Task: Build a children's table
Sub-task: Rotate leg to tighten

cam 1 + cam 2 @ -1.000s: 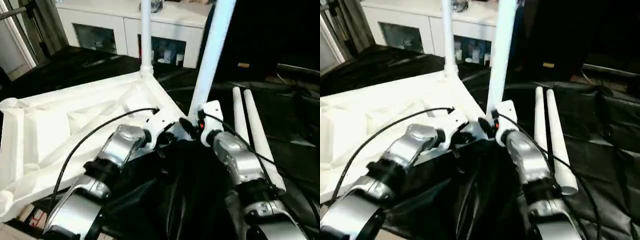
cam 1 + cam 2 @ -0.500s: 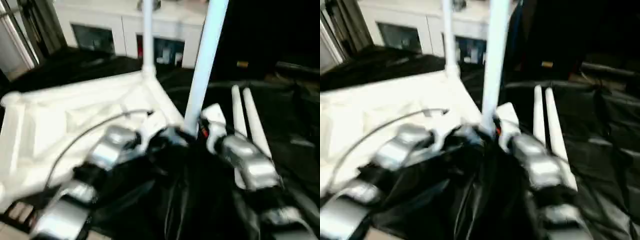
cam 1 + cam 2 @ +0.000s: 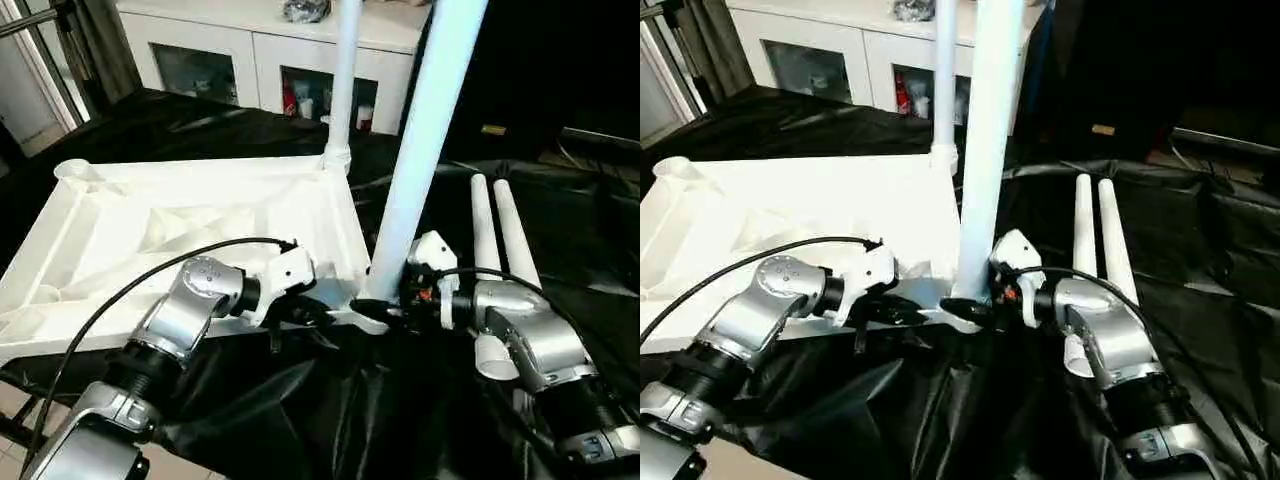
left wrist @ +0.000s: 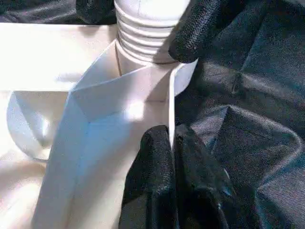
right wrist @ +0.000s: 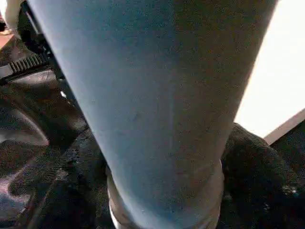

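The white tabletop lies upside down on the black-draped bench, taking up the left and centre of the left eye view, its ribbed underside facing up. Two legs already stand upright in its sockets: a far leg rises from the corner socket at upper centre, and a near leg rises from the corner socket at the middle of the frame (its threaded base shows in the left wrist view, seated in that socket). Two spare legs lie side by side, a narrow gap between them, on the black cloth at centre right.

The left gripper reaches in from lower left and is closed tight on the tabletop's thin edge wall just beside the near socket; its black fingers pinch the wall with no gap visible between them. The right gripper comes in from lower right and stands spread around the bottom of the near leg, one finger on either side of the tube, as its fingers show in the right wrist view; whether they press on the leg cannot be told.

A white cabinet with glass doors stands behind the bench along the top of the frame.
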Tool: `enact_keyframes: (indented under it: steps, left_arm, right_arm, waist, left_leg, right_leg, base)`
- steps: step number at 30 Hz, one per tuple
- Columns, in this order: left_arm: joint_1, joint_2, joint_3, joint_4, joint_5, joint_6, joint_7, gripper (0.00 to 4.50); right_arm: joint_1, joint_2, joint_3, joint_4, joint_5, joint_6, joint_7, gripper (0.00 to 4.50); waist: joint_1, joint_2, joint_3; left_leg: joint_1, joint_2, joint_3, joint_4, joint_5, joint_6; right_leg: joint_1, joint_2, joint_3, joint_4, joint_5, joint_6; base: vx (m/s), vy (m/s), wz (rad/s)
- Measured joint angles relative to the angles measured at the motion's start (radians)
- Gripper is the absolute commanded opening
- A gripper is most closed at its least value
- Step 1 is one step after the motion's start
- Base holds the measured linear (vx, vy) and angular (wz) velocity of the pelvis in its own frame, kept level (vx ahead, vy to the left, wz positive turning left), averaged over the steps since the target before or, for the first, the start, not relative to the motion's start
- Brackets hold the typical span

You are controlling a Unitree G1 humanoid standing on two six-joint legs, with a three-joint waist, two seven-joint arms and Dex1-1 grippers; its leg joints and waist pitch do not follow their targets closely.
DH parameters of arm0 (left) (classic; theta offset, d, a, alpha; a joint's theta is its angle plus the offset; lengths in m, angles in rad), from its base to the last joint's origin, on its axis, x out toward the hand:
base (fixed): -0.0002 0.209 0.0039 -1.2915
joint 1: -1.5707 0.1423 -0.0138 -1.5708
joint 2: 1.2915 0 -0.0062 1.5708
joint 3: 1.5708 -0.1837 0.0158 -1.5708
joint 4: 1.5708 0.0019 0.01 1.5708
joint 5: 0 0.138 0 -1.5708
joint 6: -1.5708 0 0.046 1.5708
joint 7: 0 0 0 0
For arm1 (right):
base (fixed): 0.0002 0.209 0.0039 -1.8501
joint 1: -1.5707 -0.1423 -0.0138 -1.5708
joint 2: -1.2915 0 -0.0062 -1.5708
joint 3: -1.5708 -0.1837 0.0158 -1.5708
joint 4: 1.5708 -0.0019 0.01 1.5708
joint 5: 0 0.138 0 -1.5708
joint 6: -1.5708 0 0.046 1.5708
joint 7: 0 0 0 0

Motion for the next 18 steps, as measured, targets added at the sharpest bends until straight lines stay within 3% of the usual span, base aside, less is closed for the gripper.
enact_keyframes:
  steps: [4, 10, 18]
  left_arm:
    - [0.008, 0.005, 0.0, -0.012, -0.001, 0.004, -0.001, 0.0]
    - [0.008, -0.008, 0.002, 0.0, 0.011, 0.006, 0.039, 0.0]
    - [-0.122, -0.165, 0.025, 0.204, 0.065, 0.052, 0.321, 0.0]
  right_arm:
    - [0.0, -0.002, 0.011, -0.001, 0.0, 0.0, 0.009, 2.8]
    - [0.014, 0.026, -0.001, 0.0, -0.005, 0.0, -0.054, 2.7]
    - [-0.082, 0.224, -0.13, 0.16, -0.047, 0.04, -0.517, 2.69]
  waist:
    - [-0.001, 0.0, 0.0]
    - [-0.004, -0.001, 0.0]
    - [-0.012, -0.004, 0.001]
  left_leg:
    - [0.0, 0.0, 0.0, 0.0, 0.001, 0.002]
    - [0.0, 0.0, 0.001, 0.0, 0.001, 0.002]
    - [0.005, 0.0, 0.001, -0.001, 0.003, 0.0]
  right_leg:
    - [0.0, 0.0, 0.0, 0.0, 0.0, 0.0]
    - [0.0, 0.0, 0.0, 0.0, 0.0, 0.0]
    - [0.001, 0.0, 0.001, 0.0, 0.001, 0.004]
  base:
    - [0.0, 0.0, 0.0]
    - [0.0, 0.0, 0.0]
    - [0.0, 0.0, 0.0]
